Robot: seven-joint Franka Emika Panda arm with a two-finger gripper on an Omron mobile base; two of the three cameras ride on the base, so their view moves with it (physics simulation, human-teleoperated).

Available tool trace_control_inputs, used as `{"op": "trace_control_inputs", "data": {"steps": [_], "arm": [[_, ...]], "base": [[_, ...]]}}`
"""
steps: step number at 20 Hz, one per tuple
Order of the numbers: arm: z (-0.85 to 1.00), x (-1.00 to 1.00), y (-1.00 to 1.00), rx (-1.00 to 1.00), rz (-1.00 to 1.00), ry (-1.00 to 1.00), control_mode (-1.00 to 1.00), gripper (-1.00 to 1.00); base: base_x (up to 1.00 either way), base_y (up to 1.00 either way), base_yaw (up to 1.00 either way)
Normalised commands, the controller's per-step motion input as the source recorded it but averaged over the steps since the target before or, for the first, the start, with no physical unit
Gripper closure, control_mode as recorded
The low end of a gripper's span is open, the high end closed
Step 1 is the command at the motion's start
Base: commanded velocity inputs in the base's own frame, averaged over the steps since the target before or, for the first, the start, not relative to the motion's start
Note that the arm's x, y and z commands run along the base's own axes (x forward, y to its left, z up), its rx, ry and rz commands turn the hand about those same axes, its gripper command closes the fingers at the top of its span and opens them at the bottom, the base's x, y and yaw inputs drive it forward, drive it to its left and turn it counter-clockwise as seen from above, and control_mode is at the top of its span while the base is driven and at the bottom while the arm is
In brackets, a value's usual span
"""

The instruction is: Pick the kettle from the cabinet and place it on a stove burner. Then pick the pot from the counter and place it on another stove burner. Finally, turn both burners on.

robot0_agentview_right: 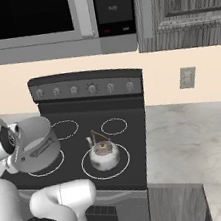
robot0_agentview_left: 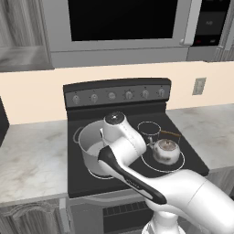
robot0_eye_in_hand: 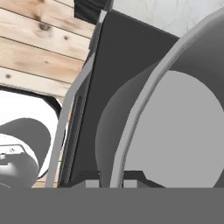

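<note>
Stockpot (robot0_agentview_left: 93, 145) over the front-left burner ring (robot0_agentview_left: 98, 174) of the black glass cooktop (robot0_agentview_left: 192, 160), toward its left edge; tilted in the right base view (robot0_agentview_right: 35, 143), rim leaning toward the knob panel, base apparently lifted off the glass on one side (contact cannot be confirmed). Gripper (robot0_eye_in_hand: 116, 183) at the near wall of the pot, jaws drawn nearly together and pinching the pot's rim, one tip inside, one outside, as seen in the hand view. Pot interior plain grey, no contents seen.

Kettle (robot0_agentview_left: 165, 151) upright on the front-right large burner ring (robot0_agentview_right: 105, 162), inside the circle, dark arched handle up, well apart from the pot. Seen likewise in the right base view (robot0_agentview_right: 104, 154).

Control panel (robot0_agentview_right: 86, 88) with a row of round knobs along the back edge of the cooktop. Marbled counter (robot0_agentview_right: 197, 134) adjoining both side edges of the range. Microwave (robot0_agentview_left: 119, 27) above, dark wood-grain cabinet (robot0_agentview_right: 182, 10) to its right, wall outlet (robot0_agentview_right: 187, 77) below that.
</note>
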Motion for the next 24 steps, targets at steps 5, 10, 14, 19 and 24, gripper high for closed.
{"op": "trace_control_inputs", "data": {"steps": [5,10,14,19,24], "arm": [[0.0,0.0,-0.07,0.0,0.0,0.07,-1.0,1.0],[-0.07,0.0,-0.02,0.0,0.0,0.1,-1.0,1.0],[-0.15,0.0,-0.02,0.0,0.0,0.01,-1.0,1.0],[-0.21,0.0,-0.01,0.0,0.0,-0.01,-1.0,1.0],[-0.16,0.0,-0.11,0.0,0.0,-0.06,-1.0,1.0]], "base": [[0.0,0.0,0.0],[0.0,0.0,0.0],[0.0,0.0,0.0],[0.0,0.0,0.0],[0.0,0.0,0.0]]}}
